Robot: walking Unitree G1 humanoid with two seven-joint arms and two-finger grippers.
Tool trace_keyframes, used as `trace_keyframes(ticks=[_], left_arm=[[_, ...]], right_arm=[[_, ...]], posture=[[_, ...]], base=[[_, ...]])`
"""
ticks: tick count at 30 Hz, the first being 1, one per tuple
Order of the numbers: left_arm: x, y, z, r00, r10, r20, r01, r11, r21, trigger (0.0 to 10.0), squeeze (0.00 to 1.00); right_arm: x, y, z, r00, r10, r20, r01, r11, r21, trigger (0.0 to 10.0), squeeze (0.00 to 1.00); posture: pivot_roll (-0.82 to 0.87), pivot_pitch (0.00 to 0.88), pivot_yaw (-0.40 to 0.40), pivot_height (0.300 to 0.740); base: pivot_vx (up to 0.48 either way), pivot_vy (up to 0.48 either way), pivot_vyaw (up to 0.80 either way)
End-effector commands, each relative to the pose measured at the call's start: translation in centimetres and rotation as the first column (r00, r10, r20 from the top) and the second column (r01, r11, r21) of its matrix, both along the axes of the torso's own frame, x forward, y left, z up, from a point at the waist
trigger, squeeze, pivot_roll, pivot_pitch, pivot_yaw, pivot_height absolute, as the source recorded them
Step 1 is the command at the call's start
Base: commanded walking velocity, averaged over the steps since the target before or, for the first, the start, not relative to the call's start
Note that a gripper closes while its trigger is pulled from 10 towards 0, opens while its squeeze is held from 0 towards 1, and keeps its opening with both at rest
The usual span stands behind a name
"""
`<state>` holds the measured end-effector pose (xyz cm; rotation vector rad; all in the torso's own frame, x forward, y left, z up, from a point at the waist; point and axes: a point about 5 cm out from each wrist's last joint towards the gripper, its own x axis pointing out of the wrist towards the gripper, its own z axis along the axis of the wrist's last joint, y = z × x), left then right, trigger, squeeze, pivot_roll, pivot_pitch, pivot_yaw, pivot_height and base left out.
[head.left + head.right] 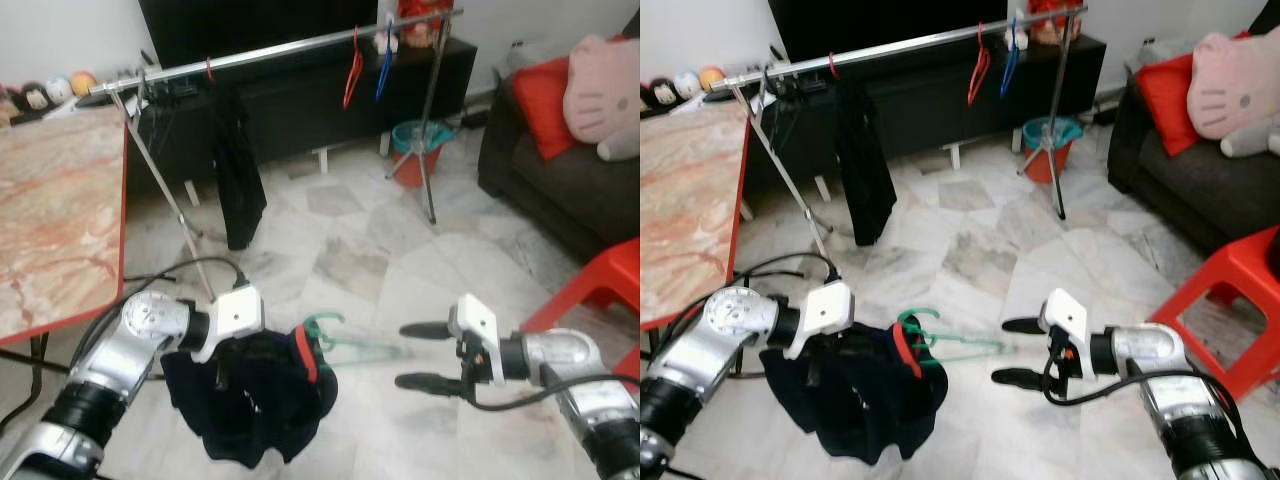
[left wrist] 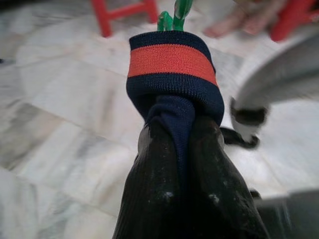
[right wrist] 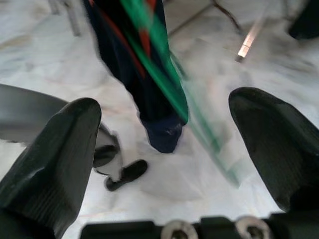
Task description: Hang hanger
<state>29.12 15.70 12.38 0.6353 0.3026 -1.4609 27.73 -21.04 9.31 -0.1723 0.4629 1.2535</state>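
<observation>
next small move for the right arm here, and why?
Probably ease the right end effector leftward onto the green hanger and close. Its fingers are open and short of the hanger, which sticks out toward it from the dark garment pinched in the left end effector. The rail is still far ahead, so secure the hanger first.

Green plastic hanger [image 1: 345, 342] is carrying dark knitted cloth garment [image 1: 255, 405]. Rail [image 1: 280, 48] is showing polished metal. Floor [image 1: 350, 260] is showing glossy marble tile. Left claw [image 2: 192, 164] fingers are looking matt black.
</observation>
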Motion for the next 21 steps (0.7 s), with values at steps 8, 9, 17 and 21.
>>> trace_keyframes(ticks=[8,9,17,21], left_arm=[[-1.8,0.4,-0.9,0.982,-0.142,-0.124,0.158,0.979,0.128,10.0,0.0],[-1.7,0.3,-0.9,0.983,-0.142,-0.12,0.156,0.98,0.125,10.0,0.0],[-0.3,-1.5,0.3,0.99,-0.105,-0.097,0.113,0.991,0.075,10.0,0.0],[0.2,-2.3,0.8,0.99,-0.101,-0.098,0.107,0.993,0.056,10.0,0.0]], right_arm=[[-0.2,1.2,2.2,0.986,0.165,-0.034,-0.162,0.984,0.075,10.0,0.0],[-0.4,1.3,2.1,0.983,0.178,-0.041,-0.174,0.982,0.077,10.0,0.0],[-1.3,2.7,0.4,0.968,0.223,-0.114,-0.212,0.973,0.094,10.0,0.0],[-1.6,2.9,-0.4,0.967,0.213,-0.142,-0.204,0.976,0.075,10.0,0.0]], posture=[[0.02,0.0,0.064,0.74],[0.02,0.0,0.061,0.74],[0.03,0.0,0.061,0.74],[0.03,0.0,0.064,0.74]], base=[[0.0,0.0,0.0],[0.0,0.0,0.0],[0.0,0.0,0.0],[0.0,0.0,0.0]])
